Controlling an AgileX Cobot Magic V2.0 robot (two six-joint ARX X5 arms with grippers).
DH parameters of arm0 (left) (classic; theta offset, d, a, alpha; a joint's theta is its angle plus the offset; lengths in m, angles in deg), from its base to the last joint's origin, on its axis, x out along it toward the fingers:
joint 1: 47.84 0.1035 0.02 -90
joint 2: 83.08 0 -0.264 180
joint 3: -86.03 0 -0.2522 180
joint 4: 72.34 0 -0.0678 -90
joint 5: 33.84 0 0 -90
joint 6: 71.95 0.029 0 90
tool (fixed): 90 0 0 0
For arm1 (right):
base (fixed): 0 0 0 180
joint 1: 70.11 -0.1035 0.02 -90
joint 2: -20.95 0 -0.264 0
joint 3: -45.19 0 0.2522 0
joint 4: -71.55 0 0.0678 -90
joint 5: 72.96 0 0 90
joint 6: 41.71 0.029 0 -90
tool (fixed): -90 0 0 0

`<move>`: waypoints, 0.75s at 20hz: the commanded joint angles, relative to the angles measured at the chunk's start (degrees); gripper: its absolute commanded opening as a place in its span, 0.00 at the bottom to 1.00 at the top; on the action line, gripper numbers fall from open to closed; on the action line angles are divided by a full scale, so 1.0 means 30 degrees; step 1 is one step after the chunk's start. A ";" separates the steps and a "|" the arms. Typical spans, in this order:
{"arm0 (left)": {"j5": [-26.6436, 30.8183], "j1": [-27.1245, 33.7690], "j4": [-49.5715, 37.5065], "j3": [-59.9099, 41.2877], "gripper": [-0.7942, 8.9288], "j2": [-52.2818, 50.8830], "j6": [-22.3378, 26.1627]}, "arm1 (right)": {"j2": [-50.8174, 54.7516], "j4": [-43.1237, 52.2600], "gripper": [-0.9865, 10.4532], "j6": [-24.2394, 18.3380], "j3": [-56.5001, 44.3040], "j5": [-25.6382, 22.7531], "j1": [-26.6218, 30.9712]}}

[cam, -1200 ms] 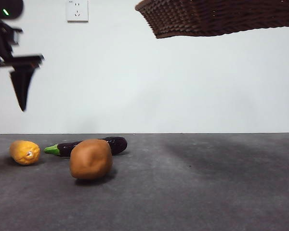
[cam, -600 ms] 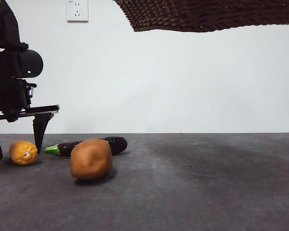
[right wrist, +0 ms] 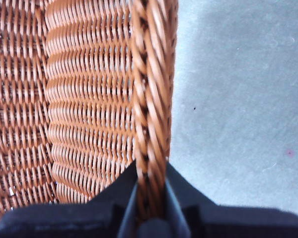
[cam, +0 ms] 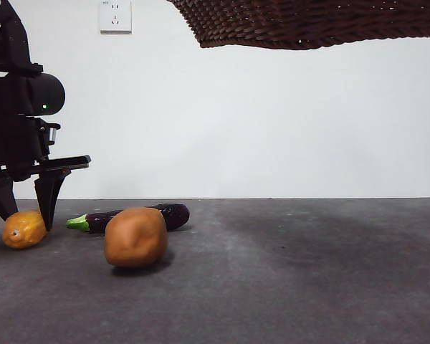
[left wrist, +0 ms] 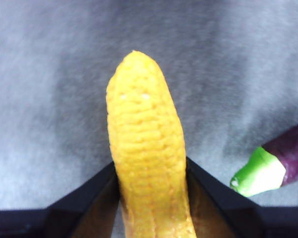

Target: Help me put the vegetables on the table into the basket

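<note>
Looking level across the table, the front view shows the left gripper low at the far left, its two black jaws standing on either side of the corn, which rests on the surface. Just beside it lies the eggplant, green stem toward the corn, and the potato sits in front of the eggplant, nearer the camera. The basket hangs high along the top edge, well clear of the table, probably held aloft so each vegetable can be dropped in once lifted. From here its holder is out of sight, and whether the jaws touch the corn is hard to judge.

The left wrist view settles that: the corn runs lengthwise between the jaws, and both inner faces press against its flanks, so the left gripper is pinching it across its width. The eggplant's green stem pokes in close by, untouched. Gripping the narrow way likely gives the firmest hold on a rounded cob.

The right wrist view shows what the front cannot: the right gripper is clamped on the braided rim of the basket, one jaw inside, one outside, with the table far below. No vegetables appear inside the part shown.
</note>
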 commanded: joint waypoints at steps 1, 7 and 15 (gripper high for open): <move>-0.0080 -0.0058 0.0117 0.0146 0.07 -0.0291 0.1348 | 0.0066 0.0437 0.07 -0.0087 0.0051 -0.0219 -0.0022; -0.1800 -0.1122 -0.0102 0.0182 0.07 -0.6499 0.1056 | -0.0648 0.0481 0.07 0.0699 0.0036 -0.1311 -0.0022; -0.3016 -0.8378 0.0474 0.0182 0.07 -1.0863 0.0124 | -0.3300 0.1530 0.07 0.3876 0.0022 -0.4189 -0.1690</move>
